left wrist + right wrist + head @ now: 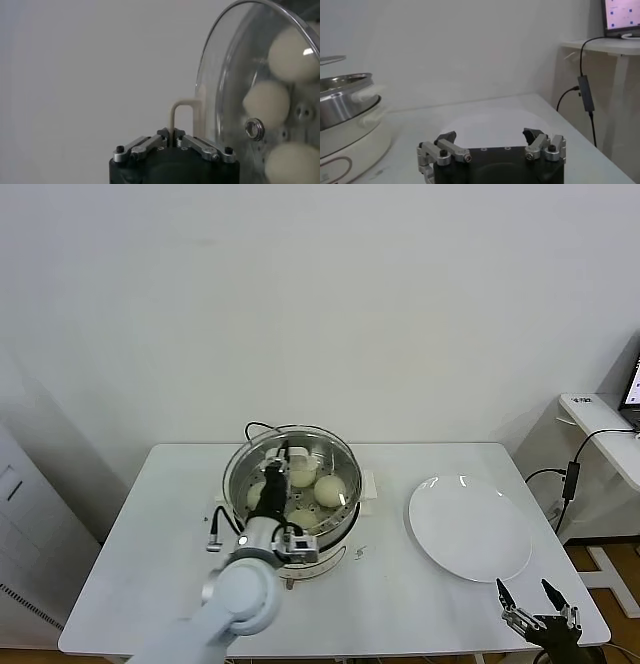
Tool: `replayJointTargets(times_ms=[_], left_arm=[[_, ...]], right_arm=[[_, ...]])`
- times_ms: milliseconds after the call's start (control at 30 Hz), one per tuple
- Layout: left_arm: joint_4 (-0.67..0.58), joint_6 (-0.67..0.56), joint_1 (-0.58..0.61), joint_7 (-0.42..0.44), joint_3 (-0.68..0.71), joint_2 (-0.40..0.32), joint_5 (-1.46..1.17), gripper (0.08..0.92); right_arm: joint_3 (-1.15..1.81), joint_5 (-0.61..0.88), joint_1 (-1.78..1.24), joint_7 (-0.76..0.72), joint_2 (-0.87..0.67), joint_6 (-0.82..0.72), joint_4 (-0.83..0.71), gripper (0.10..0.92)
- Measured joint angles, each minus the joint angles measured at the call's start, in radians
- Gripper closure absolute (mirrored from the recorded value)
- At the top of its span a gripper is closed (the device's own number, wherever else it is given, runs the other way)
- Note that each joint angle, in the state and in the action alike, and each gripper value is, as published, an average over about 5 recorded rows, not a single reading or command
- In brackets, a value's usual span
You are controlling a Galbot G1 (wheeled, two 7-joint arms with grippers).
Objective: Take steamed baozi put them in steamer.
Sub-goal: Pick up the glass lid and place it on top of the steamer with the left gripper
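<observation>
Your way down into the steamer [291, 484] is blocked: the glass lid [290, 474] sits over its mouth, the left hand [273, 475] clamped on the handle. Between steamer and plate [469, 529] you have bare worktop [385, 584]; the right hand [532, 596] hangs spread at the front edge.

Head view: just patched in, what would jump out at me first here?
The steamer mid-table, with the steamed baozi already inside, and the left gripper shut on the glass lid's handle, holding the glass lid over it. To the right lies a bare white plate, and the right gripper waits open at the table's near right corner.
</observation>
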Motion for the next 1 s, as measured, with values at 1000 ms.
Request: replayJointTargets(times_ms=[1000], left_arm=[[0.158, 0.003, -0.02, 0.008, 0.012, -0.075, 0.103, 0.886]], right_arm=[[0.011, -0.002, -0.015, -0.028, 0.021, 0.029, 0.001, 0.203]])
